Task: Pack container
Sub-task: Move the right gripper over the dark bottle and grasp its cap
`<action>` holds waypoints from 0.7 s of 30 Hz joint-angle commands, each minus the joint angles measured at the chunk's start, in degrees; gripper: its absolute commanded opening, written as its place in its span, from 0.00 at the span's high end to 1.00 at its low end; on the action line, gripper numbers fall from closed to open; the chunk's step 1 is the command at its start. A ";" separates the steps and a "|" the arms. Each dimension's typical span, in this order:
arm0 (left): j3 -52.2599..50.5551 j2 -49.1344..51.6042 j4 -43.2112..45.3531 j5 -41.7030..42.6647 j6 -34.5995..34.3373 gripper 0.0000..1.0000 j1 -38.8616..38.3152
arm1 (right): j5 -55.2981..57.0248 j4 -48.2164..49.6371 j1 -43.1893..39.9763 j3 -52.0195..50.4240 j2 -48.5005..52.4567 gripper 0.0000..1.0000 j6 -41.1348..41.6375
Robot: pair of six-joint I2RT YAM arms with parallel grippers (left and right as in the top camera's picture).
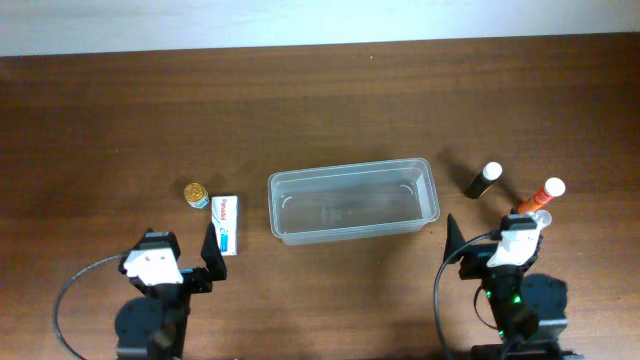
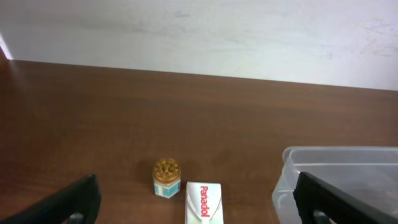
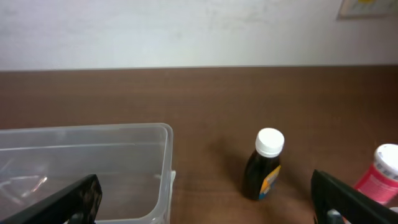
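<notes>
The clear plastic container (image 1: 352,201) stands empty at the table's middle; it also shows in the left wrist view (image 2: 339,180) and the right wrist view (image 3: 87,162). A white Panadol box (image 1: 226,224) (image 2: 203,202) and a small gold-lidded jar (image 1: 196,193) (image 2: 166,178) lie to its left. A dark bottle with a white cap (image 1: 481,180) (image 3: 264,165) and an orange-red tube with a white cap (image 1: 538,196) (image 3: 378,174) lie to its right. My left gripper (image 1: 210,262) (image 2: 196,208) is open and empty, just short of the box. My right gripper (image 1: 455,250) (image 3: 208,208) is open and empty, near the container's right end.
The wooden table ends at a white wall at the back (image 1: 300,20). Black cables run from both arm bases at the front edge (image 1: 75,300).
</notes>
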 commanded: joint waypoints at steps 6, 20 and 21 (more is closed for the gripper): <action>26.75 29.14 -20.04 0.83 0.68 0.00 0.15 | 0.20 -27.96 -2.03 37.62 34.99 0.02 4.13; 36.68 44.81 -29.59 0.85 0.68 0.00 0.13 | -5.57 -53.20 -11.43 69.64 73.90 0.01 5.42; 36.68 44.85 -29.57 0.85 0.68 0.00 0.13 | -5.75 -53.20 -11.43 69.64 75.58 0.02 5.44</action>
